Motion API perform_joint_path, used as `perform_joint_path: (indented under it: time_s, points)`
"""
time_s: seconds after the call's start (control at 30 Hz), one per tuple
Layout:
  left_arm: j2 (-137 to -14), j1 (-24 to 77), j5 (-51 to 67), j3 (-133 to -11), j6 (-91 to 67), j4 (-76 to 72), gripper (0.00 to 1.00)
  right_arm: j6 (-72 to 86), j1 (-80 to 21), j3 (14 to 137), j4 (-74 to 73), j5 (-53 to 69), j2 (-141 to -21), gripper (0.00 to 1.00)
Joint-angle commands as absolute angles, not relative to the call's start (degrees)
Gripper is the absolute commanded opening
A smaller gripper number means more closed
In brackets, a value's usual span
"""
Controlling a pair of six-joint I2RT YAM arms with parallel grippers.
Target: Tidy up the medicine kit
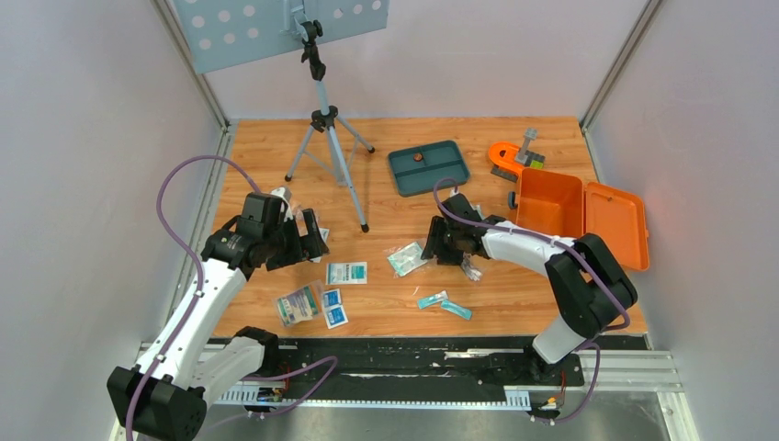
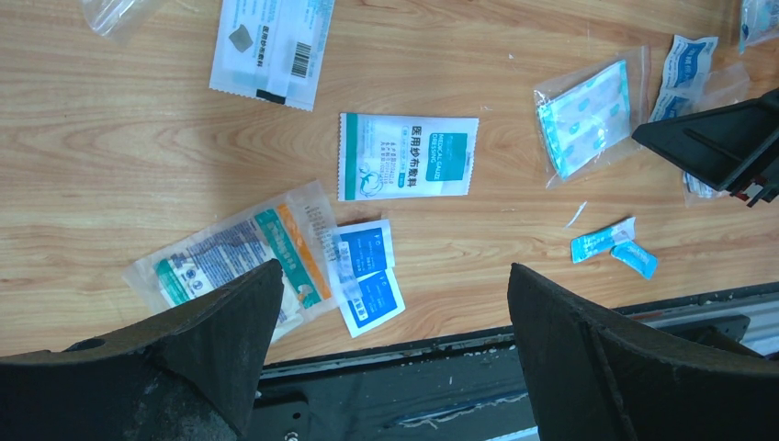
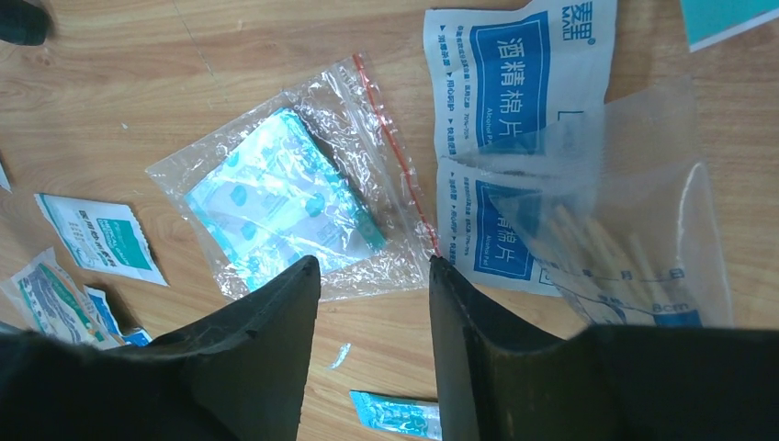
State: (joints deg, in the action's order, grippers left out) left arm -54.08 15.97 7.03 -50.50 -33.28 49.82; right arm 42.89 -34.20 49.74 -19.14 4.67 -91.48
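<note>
Sachets strewn across the bench (image 1: 386,308), the medicine kit (image 1: 614,225) open by its right edge.
Towards the left edge, the left pincer (image 2: 393,271) hangs with its jaws spread wide and nothing between them, above a white-and-teal dressing packet (image 2: 404,156) and a pair of blue sachets (image 2: 367,276) near the front edge. Mid-bench, the right pincer (image 3: 372,266) stands part-way open and grips nothing, its tips over the edge of a clear zip bag (image 3: 285,202) of pale blue plasters, with alcohol pad packets (image 3: 514,83) just beside it. A dark teal tray (image 1: 429,167) sits towards the back edge. Furthest right lies the orange kit, its lid folded back flat.
</note>
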Motion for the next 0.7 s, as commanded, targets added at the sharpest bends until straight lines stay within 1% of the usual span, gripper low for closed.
perform_joint_path:
  time_s: [0.0,0.27,0.53,0.6,0.67]
  points:
    - [-53.5,15.8,7.1,-50.5,-33.6,47.9,1.00,43.7,-34.1,50.4,-16.9,5.0,-92.5,0.46]
    - [-53.4,15.8,7.3,-50.6,-33.8,47.9,1.00,44.4,-34.2,49.8,-15.7,6.4,-92.3,0.45]
    - [-53.9,15.8,7.8,-50.8,-34.0,47.3,1.00,46.6,-36.0,49.5,-12.4,12.9,-91.2,0.42]
    - [-54.0,15.8,7.9,-50.9,-34.0,47.2,1.00,45.6,-36.2,50.0,-13.0,11.9,-90.6,0.42]
    - [-54.1,15.7,8.0,-51.0,-33.9,47.4,1.00,43.8,-35.9,50.7,-14.8,8.2,-89.8,0.43]
